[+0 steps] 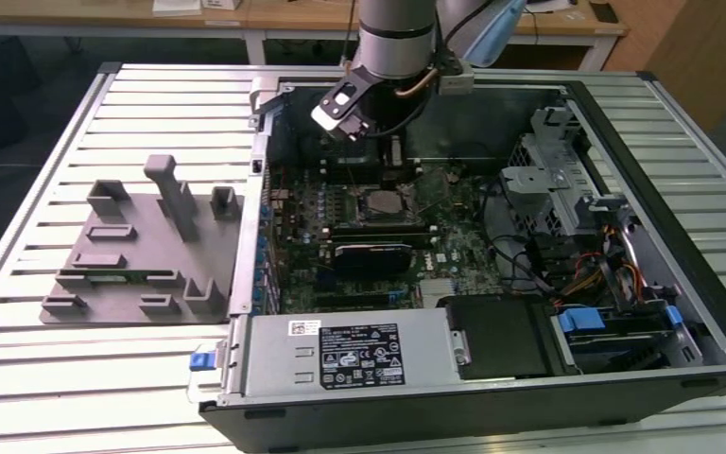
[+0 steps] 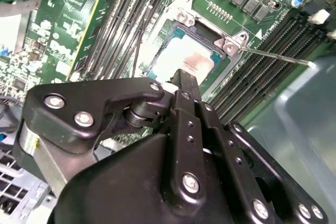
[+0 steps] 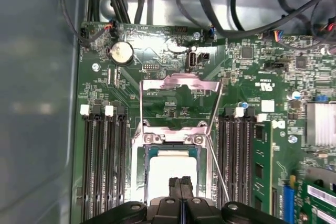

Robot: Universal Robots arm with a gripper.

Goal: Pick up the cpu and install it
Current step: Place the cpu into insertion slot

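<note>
Stock as I read it from my station:

1. Counter (image 1: 86,397): ribbed pale metal slats.
2. Case (image 1: 464,421): black steel box lying on its side, open to the top.
3. Tray (image 1: 136,255): matt grey plastic with upright pegs and pockets, at 9 o'clock of the case, toward the exterior view's left.
4. Board (image 3: 247,77): glossy green, with black memory slots on both sides of the socket.
5. Tool (image 3: 181,182): black, bolted link arms. The two fingers are drawn together with only a hairline slit between them, and I see nothing pinched there. The tip hangs directly over the cpu.
6. Load plate (image 3: 181,82): bright stamped steel, swung up and open.
7. Socket (image 3: 170,139): square, with a silver frame.
8. Cpu (image 2: 178,59): flat square with a satin silver-grey lid and pale rim, lying inside the socket under the tool tip and apparently level.
9. Lever (image 3: 218,166): thin shiny rod, raised beside the socket.

Step in hand, as I judge it, is seating the chip. Done well, that means keeping it flat and square to the frame, with only light vertical contact and no sideways drag across the contacts. I can't confirm from here that it is fully seated.
</note>
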